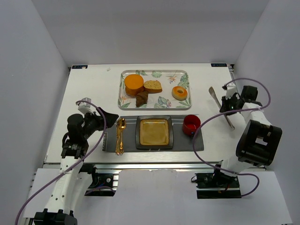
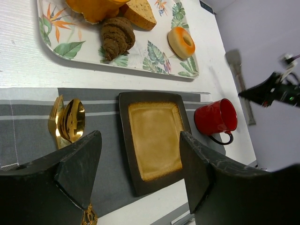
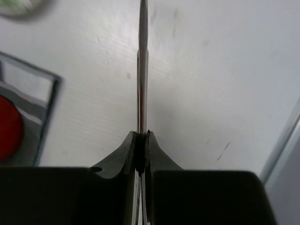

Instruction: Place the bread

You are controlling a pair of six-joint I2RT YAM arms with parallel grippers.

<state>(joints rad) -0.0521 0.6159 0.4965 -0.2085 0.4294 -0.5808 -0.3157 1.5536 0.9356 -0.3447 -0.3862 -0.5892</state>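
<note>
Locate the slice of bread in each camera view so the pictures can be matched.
Top external: bread on the leaf-print tray, upper centre.
Left wrist: bread at the top edge, partly cropped.
Right wrist: not in view.
Shared landmark: red mug; a red blur at the right wrist's left edge.

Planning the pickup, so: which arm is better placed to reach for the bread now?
Left, probably. The left tool is open, empty and nearer the bread on the tray; the right tool is shut on a metal utensil, farther away.
</note>
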